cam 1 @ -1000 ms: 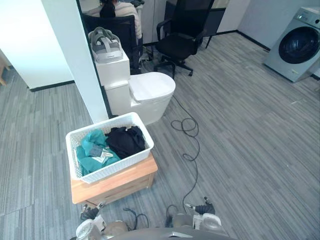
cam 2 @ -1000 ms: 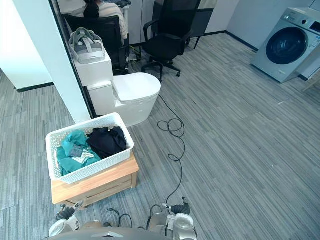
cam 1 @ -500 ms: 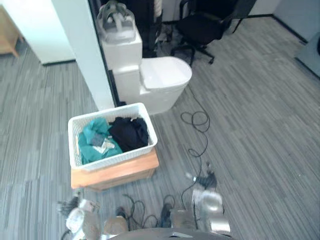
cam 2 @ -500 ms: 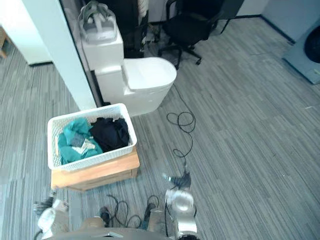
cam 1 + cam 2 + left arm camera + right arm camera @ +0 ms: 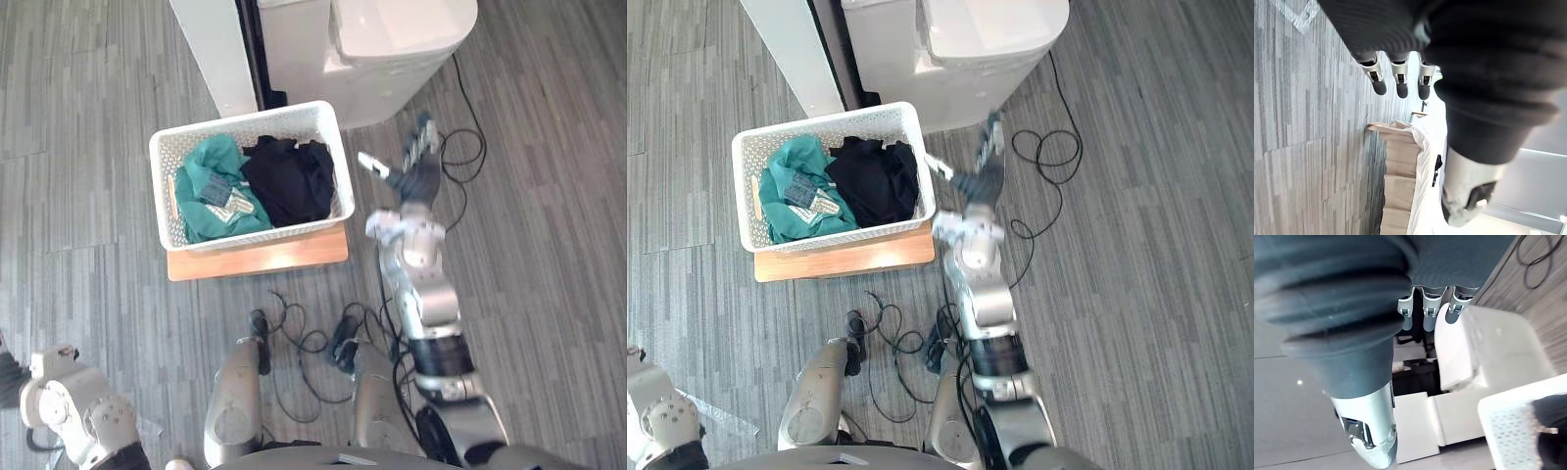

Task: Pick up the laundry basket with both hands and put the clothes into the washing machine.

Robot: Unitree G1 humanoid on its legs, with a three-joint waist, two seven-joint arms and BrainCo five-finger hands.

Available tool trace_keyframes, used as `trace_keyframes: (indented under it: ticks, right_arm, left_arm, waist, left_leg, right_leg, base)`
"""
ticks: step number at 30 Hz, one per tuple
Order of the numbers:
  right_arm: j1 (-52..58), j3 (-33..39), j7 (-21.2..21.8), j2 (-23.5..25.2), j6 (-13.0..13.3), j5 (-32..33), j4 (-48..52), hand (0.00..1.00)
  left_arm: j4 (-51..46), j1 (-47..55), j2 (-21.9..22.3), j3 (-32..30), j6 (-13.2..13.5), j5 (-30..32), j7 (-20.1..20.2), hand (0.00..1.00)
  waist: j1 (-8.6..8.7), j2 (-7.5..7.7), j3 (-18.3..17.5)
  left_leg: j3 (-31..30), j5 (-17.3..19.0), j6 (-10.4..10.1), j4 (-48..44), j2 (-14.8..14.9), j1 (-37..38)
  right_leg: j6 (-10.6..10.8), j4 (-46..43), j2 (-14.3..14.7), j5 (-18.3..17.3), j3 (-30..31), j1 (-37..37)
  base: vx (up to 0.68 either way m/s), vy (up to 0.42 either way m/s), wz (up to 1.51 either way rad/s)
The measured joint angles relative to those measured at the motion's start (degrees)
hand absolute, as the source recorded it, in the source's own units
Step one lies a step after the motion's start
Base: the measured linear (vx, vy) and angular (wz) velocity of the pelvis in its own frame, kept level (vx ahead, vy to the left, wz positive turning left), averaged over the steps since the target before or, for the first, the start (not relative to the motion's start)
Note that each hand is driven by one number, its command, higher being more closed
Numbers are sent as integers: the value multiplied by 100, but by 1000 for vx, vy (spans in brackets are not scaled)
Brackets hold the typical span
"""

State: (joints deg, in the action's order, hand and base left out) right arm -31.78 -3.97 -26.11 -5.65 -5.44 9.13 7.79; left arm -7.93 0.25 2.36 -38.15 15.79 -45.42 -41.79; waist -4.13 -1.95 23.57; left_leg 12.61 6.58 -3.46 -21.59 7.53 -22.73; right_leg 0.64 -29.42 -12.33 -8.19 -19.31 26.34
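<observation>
Nearest, lower left of the frame: left hand (image 5: 1399, 84), fingers straight and slack, holding nothing, over the grey floor (image 5: 549, 245), well apart from the basket (image 5: 163, 186); centre right: right hand (image 5: 416, 174), fingers spread and thumb out, empty, just beside the basket's right end, contact not discernible; centre: low wooden stand (image 5: 260, 257), bearing the basket squarely on top; basket: white perforated plastic, rectangular, upright, long side running left to right, not yet lifted; contents: teal garment (image 5: 211, 191) in the left half, black garment (image 5: 289, 176) in the right half, both crumpled and lying below the rim; top of the frame: white toilet (image 5: 392, 39), close behind the basket. Handling, by judgement: basket light and fairly stiff, though the lattice walls may flex under a squeeze; clothes soft and loose, liable to slide if it tips; load looks roughly even across the two halves; best taken under the rim at the two short ends, one hand to each, and kept level.
</observation>
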Motion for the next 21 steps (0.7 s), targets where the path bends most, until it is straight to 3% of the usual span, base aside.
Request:
trace_keyframes:
  ticks: [3,4,6,7,8,11,14,19,21]
  right_arm:
    - [-449,-36,110,3,-11,0,-239,0]
    - [-594,-35,115,-5,-84,21,-404,0]
    - [-704,-40,103,-8,-205,57,-510,0]
    - [-742,-53,103,25,-247,22,-510,0]
    - [-791,-69,102,64,-299,-66,-509,0]
    - [-800,-165,132,294,-454,-285,-506,0]
    - [-693,-155,199,474,-364,14,-503,0]
    - [-536,-14,227,479,-39,296,-461,0]
    - [-516,66,227,478,-12,297,-459,0]
  left_arm:
    - [510,-853,-487,245,-159,-531,71,0]
    - [832,-1320,-780,469,-344,-794,114,0]
    - [1461,-2038,-1224,917,-812,-1081,312,0]
    - [1835,-2509,-1425,1155,-1254,-1122,540,0]
    - [2112,-2901,-1525,1344,-1648,-1101,733,0]
    - [2858,-3657,-1511,1715,-2464,-704,975,0]
    - [3240,-4011,-1522,1848,-2799,-153,1055,0]
    - [3806,-4393,-1899,2376,-3127,440,2007,0]
    - [4011,-4550,-2086,2602,-3192,459,2191,0]
  waist:
    - [17,-7,29]
    - [68,-19,116]
    - [87,-31,230]
    - [110,-48,293]
    - [109,-44,406]
    - [147,-46,497]
    - [182,-51,592]
    - [150,-51,593]
    - [149,-50,595]
  left_leg:
    - [-46,-150,-9,183,-80,-127]
    - [-144,-252,-23,279,-130,-135]
    - [-269,-373,-18,415,-193,-171]
    - [-355,-438,-31,477,-223,-219]
    - [-395,-465,-23,493,-238,-226]
    - [-400,-573,-17,614,-313,-322]
    - [-411,-653,-18,728,-335,-364]
    - [-458,-760,-33,863,-343,-469]
    - [-471,-787,-45,883,-344,-486]
  right_leg:
    - [-4,-52,-80,4,-51,181]
    - [-5,-83,-144,5,-149,172]
    - [-5,-127,-199,5,-246,178]
    - [-5,-141,-241,5,-357,184]
    - [-5,-162,-253,4,-372,184]
    - [-5,-203,-324,4,-369,347]
    - [-6,-210,-342,4,-404,420]
    - [-6,-284,-349,4,-418,588]
    - [-6,-287,-347,4,-426,608]
  base:
    - [5,-18,18]
    - [10,-39,47]
    - [-7,-36,50]
    - [-20,-30,36]
    - [-33,-30,30]
    - [-21,-14,10]
    - [10,-43,8]
    - [8,-70,6]
    - [-5,-64,4]
